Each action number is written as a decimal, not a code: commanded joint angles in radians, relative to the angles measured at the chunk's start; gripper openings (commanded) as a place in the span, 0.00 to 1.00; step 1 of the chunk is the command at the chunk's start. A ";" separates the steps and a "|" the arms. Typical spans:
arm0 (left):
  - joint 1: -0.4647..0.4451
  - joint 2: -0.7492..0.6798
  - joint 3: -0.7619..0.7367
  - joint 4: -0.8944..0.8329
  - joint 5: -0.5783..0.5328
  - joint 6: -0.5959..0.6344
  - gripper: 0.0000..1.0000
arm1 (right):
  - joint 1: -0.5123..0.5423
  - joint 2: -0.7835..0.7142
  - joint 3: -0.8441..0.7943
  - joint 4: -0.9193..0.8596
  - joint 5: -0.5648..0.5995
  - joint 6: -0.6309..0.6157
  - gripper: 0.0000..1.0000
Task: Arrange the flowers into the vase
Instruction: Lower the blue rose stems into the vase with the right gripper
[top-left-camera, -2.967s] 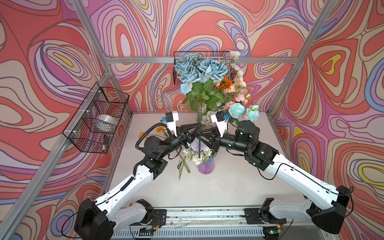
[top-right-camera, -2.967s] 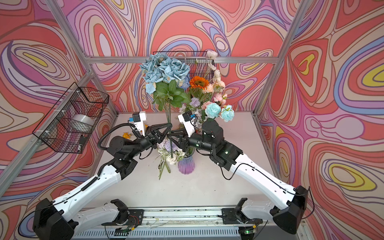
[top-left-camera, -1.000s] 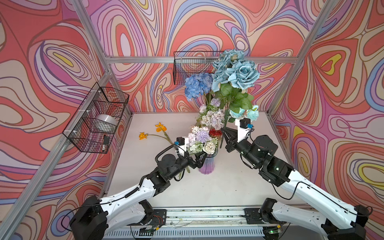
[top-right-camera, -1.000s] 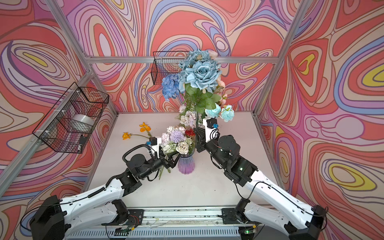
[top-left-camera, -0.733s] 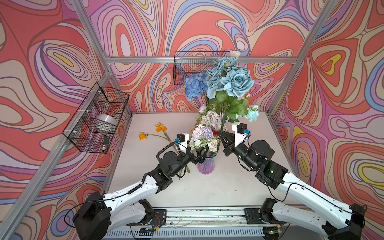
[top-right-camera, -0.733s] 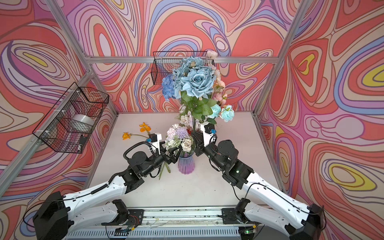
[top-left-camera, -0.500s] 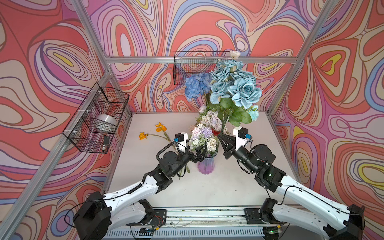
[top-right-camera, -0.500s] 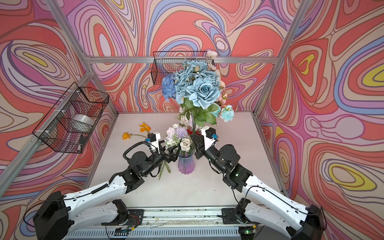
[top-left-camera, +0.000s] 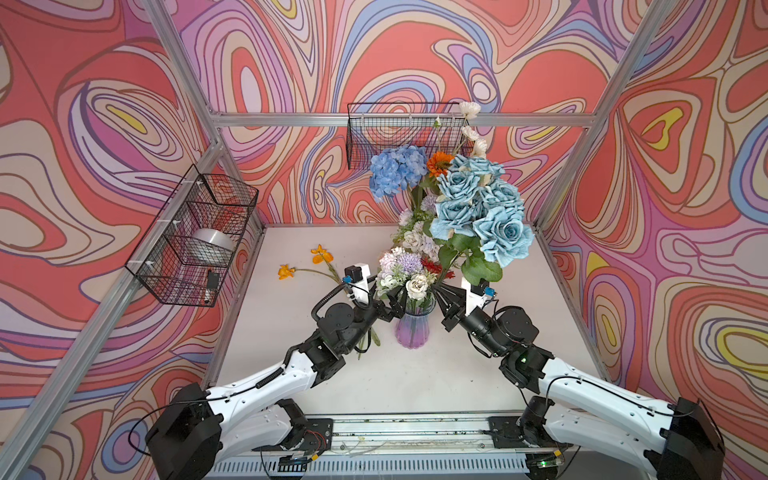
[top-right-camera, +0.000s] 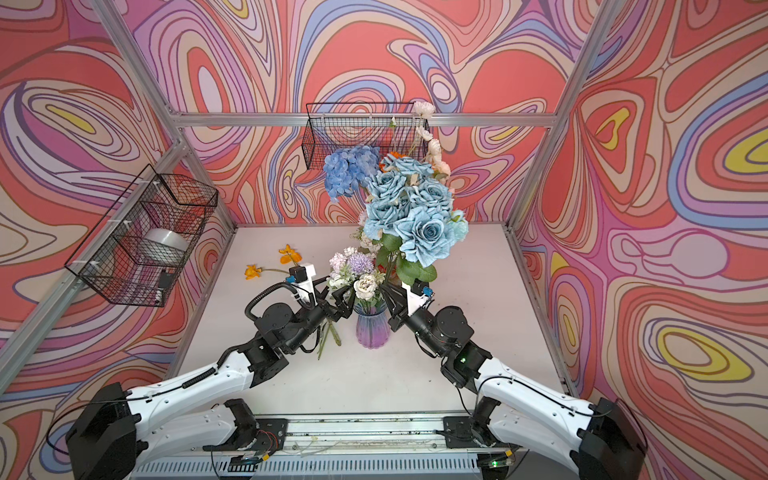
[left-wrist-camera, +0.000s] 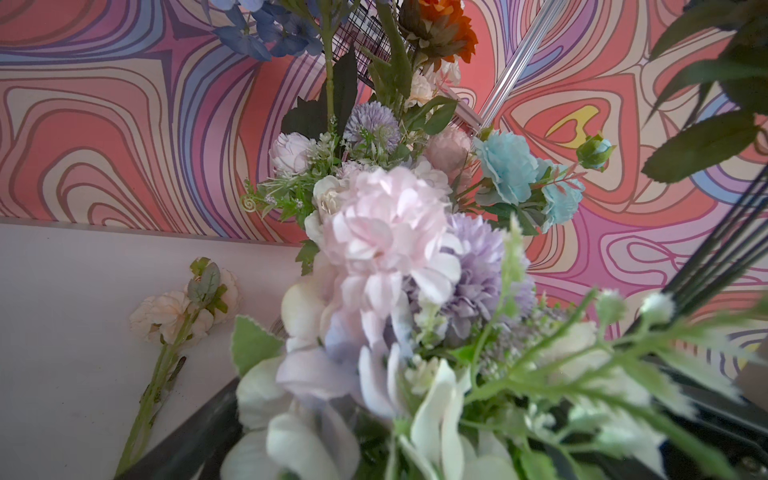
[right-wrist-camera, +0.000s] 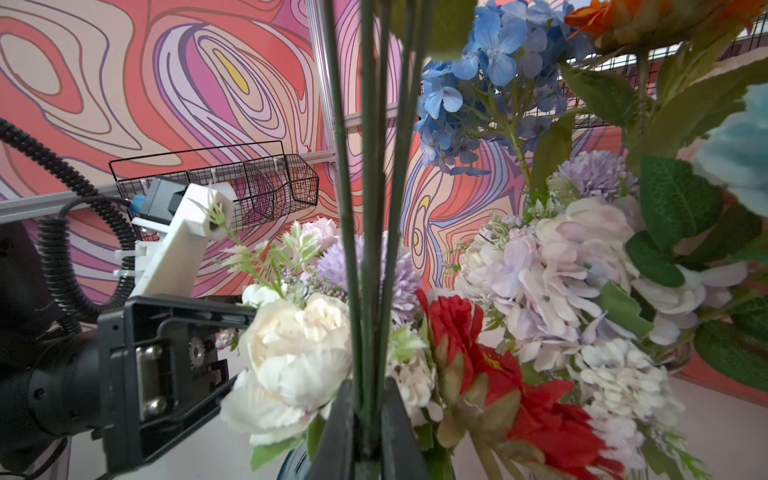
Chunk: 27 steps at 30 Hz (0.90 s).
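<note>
Right end effector (top-left-camera: 439, 291) clamped on blue rose bunch (top-left-camera: 482, 208) stems, at vase (top-left-camera: 411, 332) rim, centre of table (top-left-camera: 291, 374). Left end effector (top-left-camera: 392, 305) spread wide, gripping nothing, beside vase. Your risks: top-heavy bunch tipping vase on release; stems missing crowded mouth; left arm snagging blooms (top-left-camera: 409, 270).

The counter (top-left-camera: 415, 386) is white and flat. A purple glass vase (top-left-camera: 410, 332) stands on it near the middle. Orange flowers (top-left-camera: 320, 255) lie flat on it, left of the vase. Pale peach flowers (left-wrist-camera: 174, 316) lie on it too.
</note>
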 joint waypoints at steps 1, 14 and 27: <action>0.000 -0.016 -0.015 0.024 -0.035 -0.005 1.00 | -0.002 0.016 -0.033 0.024 0.019 0.029 0.00; 0.001 -0.030 -0.021 0.018 -0.037 -0.007 1.00 | -0.001 0.046 -0.029 -0.098 0.051 0.005 0.04; 0.001 -0.038 -0.021 0.021 -0.036 -0.009 1.00 | -0.001 -0.057 0.079 -0.295 0.054 -0.017 0.39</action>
